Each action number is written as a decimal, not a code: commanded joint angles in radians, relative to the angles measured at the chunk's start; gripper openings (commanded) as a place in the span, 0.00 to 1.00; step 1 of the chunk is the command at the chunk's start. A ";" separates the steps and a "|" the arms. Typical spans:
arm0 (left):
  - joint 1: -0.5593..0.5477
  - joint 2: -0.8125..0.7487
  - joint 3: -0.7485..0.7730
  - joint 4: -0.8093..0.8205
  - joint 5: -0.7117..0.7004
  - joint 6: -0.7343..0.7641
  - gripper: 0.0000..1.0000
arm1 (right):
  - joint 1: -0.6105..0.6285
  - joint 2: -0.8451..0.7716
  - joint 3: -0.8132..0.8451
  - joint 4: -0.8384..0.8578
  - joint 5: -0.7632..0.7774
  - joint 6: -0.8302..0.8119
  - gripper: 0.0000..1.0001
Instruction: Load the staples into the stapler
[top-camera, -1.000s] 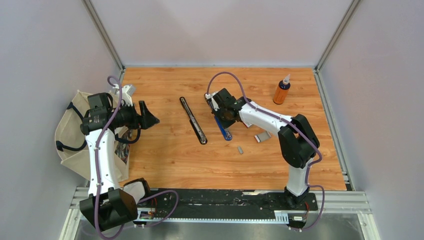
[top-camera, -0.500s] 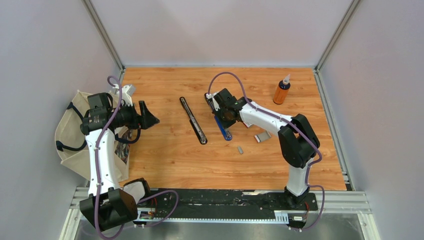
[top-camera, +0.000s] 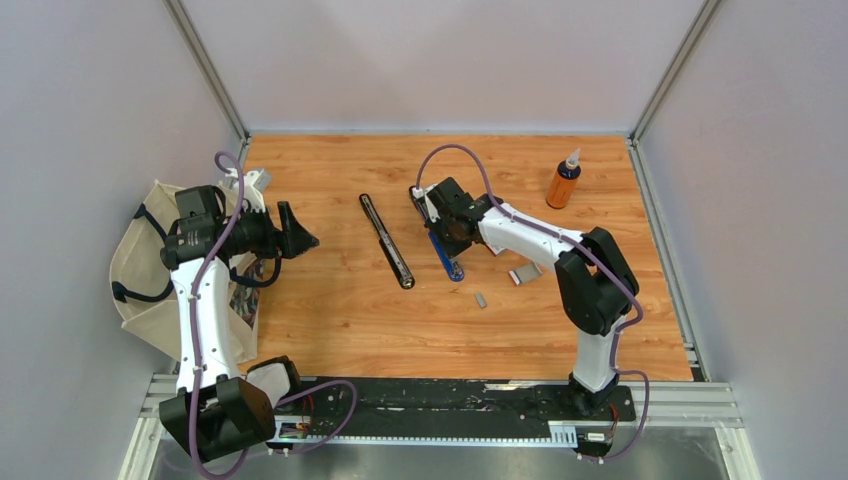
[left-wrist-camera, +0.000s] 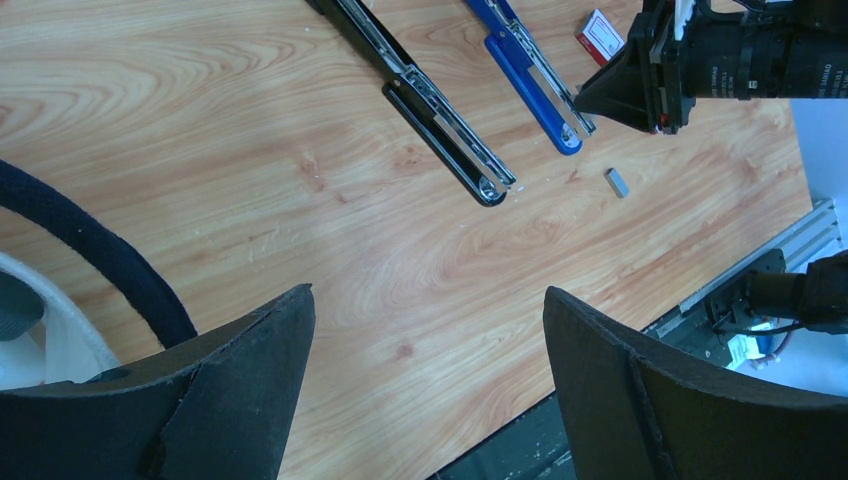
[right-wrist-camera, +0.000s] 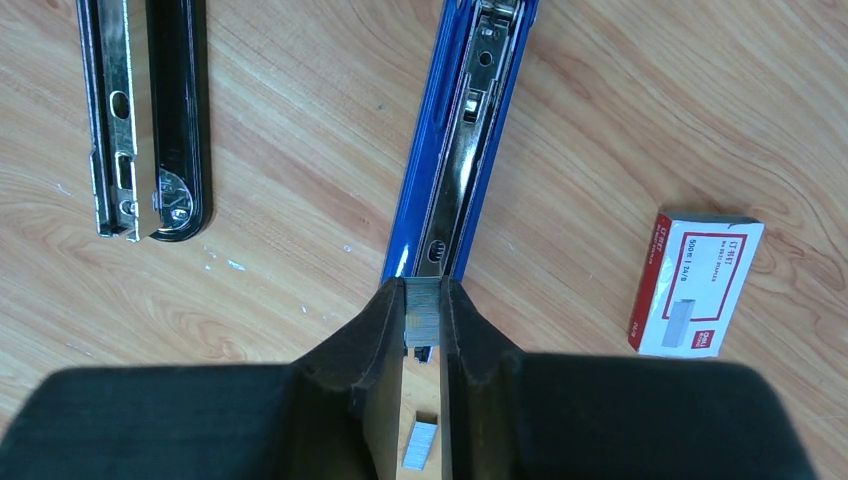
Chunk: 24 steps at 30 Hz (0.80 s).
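Two staplers on the desk (top-camera: 330, 320), entered left to right. Far left: left gripper (left-wrist-camera: 425, 300), spread wide, holding nothing, hanging above bare wood beside a cloth bag (top-camera: 135, 290). Next: black stapler (top-camera: 386, 240), folded open flat, channel up. Next: blue stapler (right-wrist-camera: 470, 130), likewise open; right gripper (right-wrist-camera: 424, 290) poised at its near end, pinched shut on a short staple strip (right-wrist-camera: 424, 318). Handling, judged: strip very light, stiff along its length yet brittle, apt to snap or shed staples if squeezed hard or twisted; best gripped across the flat sides near the middle, as at present, and fed in square to the channel. Further right: second loose strip (top-camera: 480, 298) lying apart; staple box (right-wrist-camera: 697, 285), light card, red-labelled; orange bottle (top-camera: 563, 180) at the back. Hard to make out: held strip's legs-down orientation, its height above the channel, box contents.
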 joint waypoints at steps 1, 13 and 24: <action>0.015 -0.006 -0.005 0.024 0.012 0.010 0.92 | -0.003 0.011 0.003 0.036 0.007 0.010 0.17; 0.015 -0.005 -0.006 0.027 0.012 0.010 0.92 | -0.003 0.017 0.002 0.036 0.012 0.012 0.17; 0.015 -0.006 -0.006 0.025 0.012 0.008 0.92 | -0.003 0.023 0.005 0.038 0.020 0.016 0.18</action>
